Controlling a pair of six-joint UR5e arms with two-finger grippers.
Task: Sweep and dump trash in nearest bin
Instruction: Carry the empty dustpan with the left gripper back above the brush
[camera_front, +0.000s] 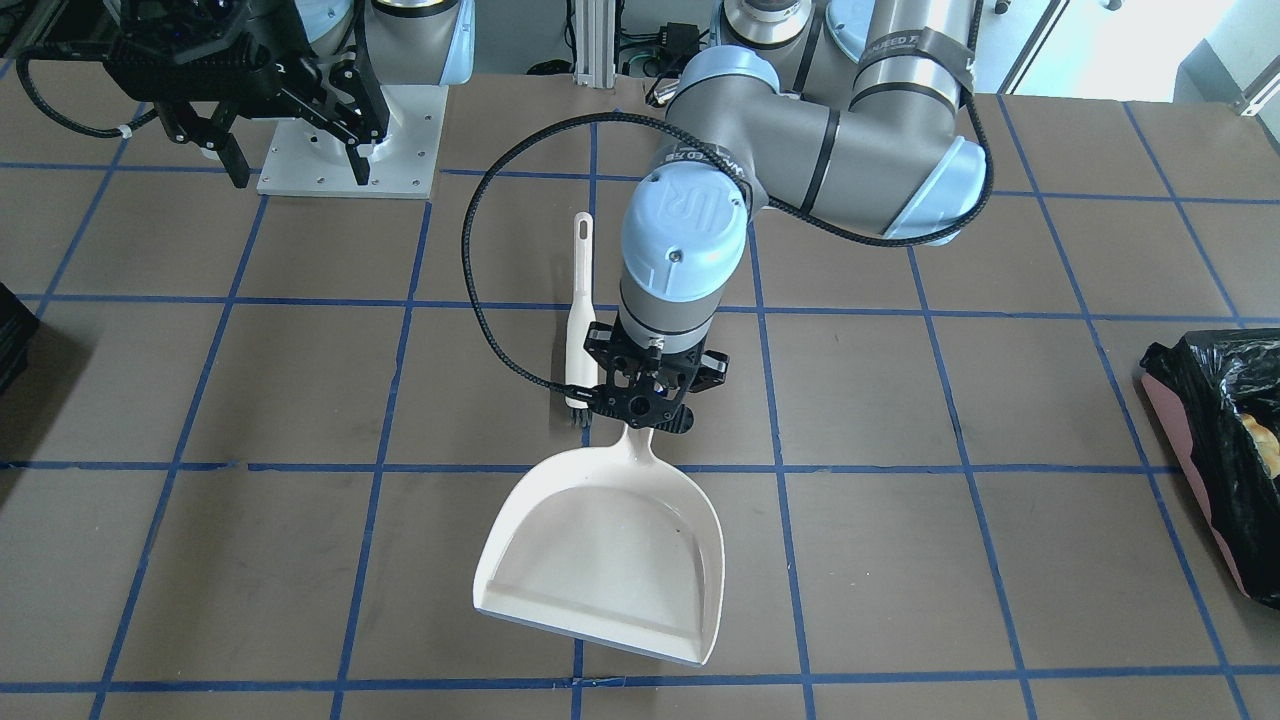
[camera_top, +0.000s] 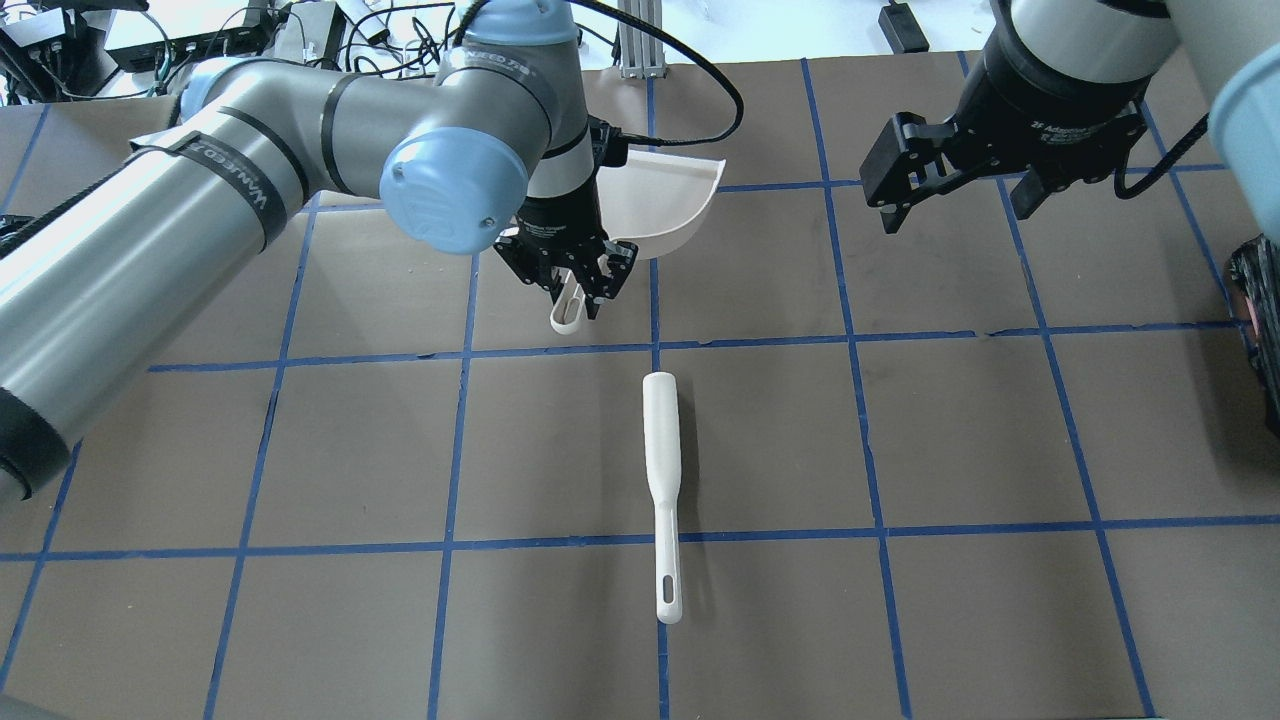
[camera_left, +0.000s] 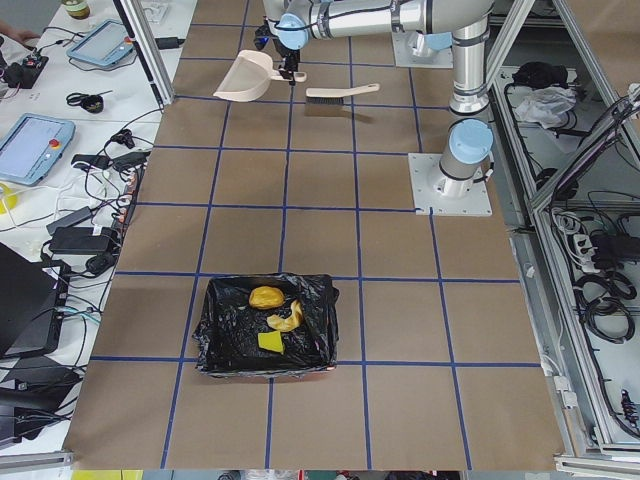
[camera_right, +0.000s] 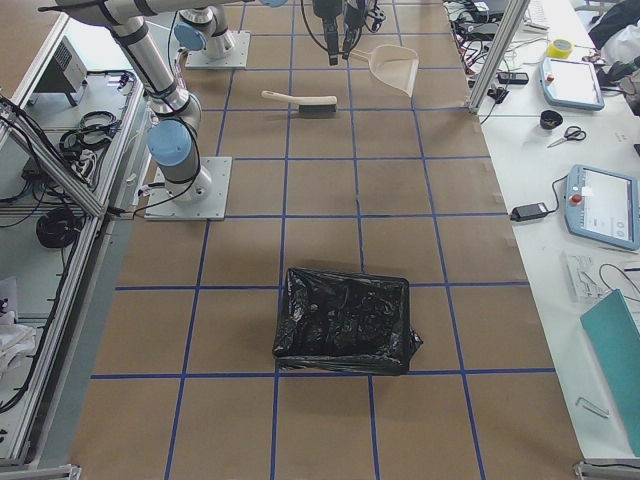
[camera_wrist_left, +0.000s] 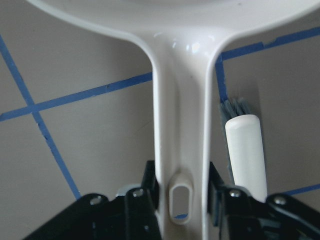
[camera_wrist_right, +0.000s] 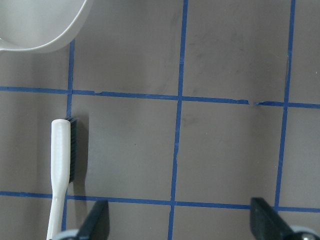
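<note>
The left gripper (camera_front: 640, 405) has its jaws closed narrowly on the flat handle of a smooth, cream-coloured plastic dustpan (camera_front: 600, 560). They grip level with the oval hanging slot, as the left wrist view shows. The pan is a broad scoop with raised side walls and a thin front lip. Its mouth points away from the robot.

A slim brush with a glossy white plastic handle and short dark bristles (camera_front: 580, 300) lies flat on the table just beside the dustpan's handle. Its bristle end is nearest the pan, and its slotted tail stretches back toward the robot.

The right gripper (camera_top: 960, 205) hangs well apart from the dustpan with its black jaws spread wide and holding nothing.

The matt brown table (camera_front: 900, 400) is marked into squares with blue tape.

The pink-sided bin lined with a crinkled glossy black plastic bag (camera_left: 215, 330) stands far from the dustpan, toward the end of the table on the robot's left. Inside it lie a lumpy orange-brown piece (camera_left: 265, 296), a pale tan crust-like piece (camera_left: 288, 318) and a yellow sponge wedge (camera_left: 270, 341).
</note>
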